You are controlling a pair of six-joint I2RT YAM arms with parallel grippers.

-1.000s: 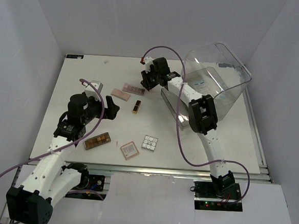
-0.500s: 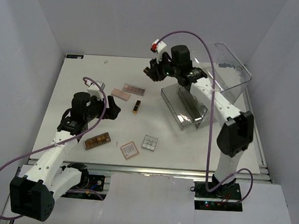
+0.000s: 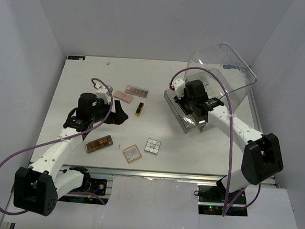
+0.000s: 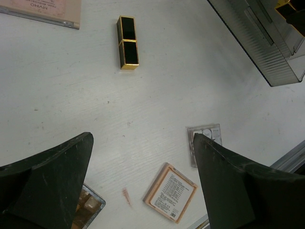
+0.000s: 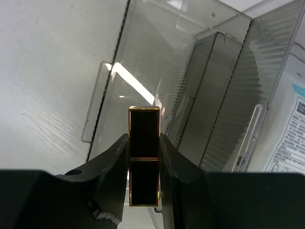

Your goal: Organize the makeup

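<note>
Right gripper (image 5: 144,143), clenched on the lipstick (image 5: 144,125) above the open box (image 3: 234,68), could release off-centre, so the lipstick strikes a divider (image 5: 209,86), topples and lands on the table (image 5: 47,71).

A white table (image 3: 81,83) stood enclosed by plain white panels: a back wall (image 3: 159,20), a left wall (image 3: 20,63) and a right wall (image 3: 298,88). An aluminium rail (image 3: 153,174) edged its near side. The light was even and soft.
</note>
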